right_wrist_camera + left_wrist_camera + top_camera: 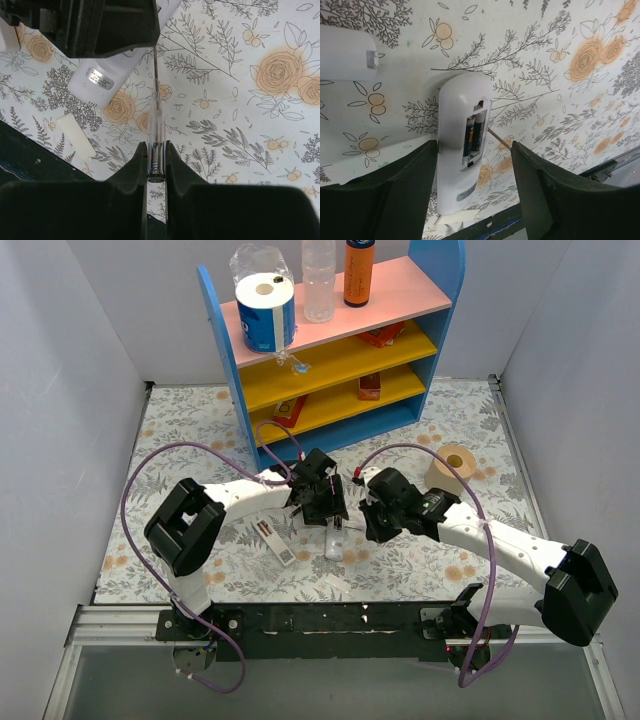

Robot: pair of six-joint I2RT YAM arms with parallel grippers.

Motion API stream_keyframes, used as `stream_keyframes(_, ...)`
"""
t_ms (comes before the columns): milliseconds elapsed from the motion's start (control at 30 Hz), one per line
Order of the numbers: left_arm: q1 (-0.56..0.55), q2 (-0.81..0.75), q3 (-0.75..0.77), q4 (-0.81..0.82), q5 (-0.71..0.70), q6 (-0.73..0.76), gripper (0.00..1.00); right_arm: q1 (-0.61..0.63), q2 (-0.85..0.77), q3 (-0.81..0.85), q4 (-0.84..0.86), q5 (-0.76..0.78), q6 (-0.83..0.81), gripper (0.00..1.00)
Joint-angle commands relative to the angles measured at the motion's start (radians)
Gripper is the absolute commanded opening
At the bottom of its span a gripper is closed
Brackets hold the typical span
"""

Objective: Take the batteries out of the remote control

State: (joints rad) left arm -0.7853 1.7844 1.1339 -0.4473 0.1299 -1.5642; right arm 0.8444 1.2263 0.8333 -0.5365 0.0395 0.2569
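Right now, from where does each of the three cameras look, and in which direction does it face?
Top external: above and behind the arms, facing down at the table and shelf; both arms with their bases show.
Left wrist: on the left arm, facing down at the remote, batteries inside; the left hand is open, one finger each side.
Right wrist: on the right arm, facing down along the table; the right hand grips a thin stick.
Shared: both wrist views show the remote and the stick.

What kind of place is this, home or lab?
Most likely a staged lab test cell: plain white panels on three sides, a floral cloth as the work surface, and a toy-coloured shelf of props.
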Motion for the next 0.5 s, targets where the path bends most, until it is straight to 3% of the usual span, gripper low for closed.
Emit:
stream_keyframes(0, 0.026, -0.101, 0.038, -0.042, -0.016, 0.020, 0.61, -0.002, -0.016, 0.081, -0.078, 0.049, -0.005, 0.01)
stream_keyframes(233, 0.086, -0.187, -0.057, -0.007, 0.056, 0.029, 0.61, -0.007, 0.005, 0.171, -0.187, 0.088, 0.001, 0.01)
stream_keyframes(467, 0.173, -0.276, -0.192, 0.050, 0.126, 0.072, 0.59, -0.005, 0.091, 0.295, -0.241, 0.014, -0.008, 0.01)
